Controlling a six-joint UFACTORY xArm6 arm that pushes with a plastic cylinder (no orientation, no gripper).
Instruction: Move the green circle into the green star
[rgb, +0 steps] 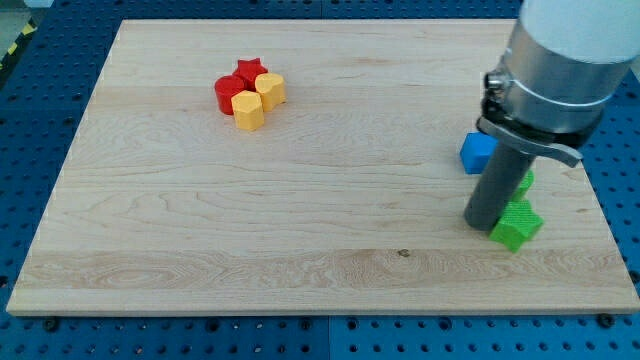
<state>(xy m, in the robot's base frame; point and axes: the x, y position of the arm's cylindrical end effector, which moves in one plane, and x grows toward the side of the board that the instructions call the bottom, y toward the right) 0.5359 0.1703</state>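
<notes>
Nearest, green star touches my tip; green circle hides behind. Small rigid blocks probably slide easily; push its far side. No hand exists.

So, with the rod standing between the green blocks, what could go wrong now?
My tip is beside the green star, and the rod hides most of the other green block, so contact is hard to judge. The star lies near the board's right edge and could slide off. The blue block sits close and might get dragged along.
</notes>
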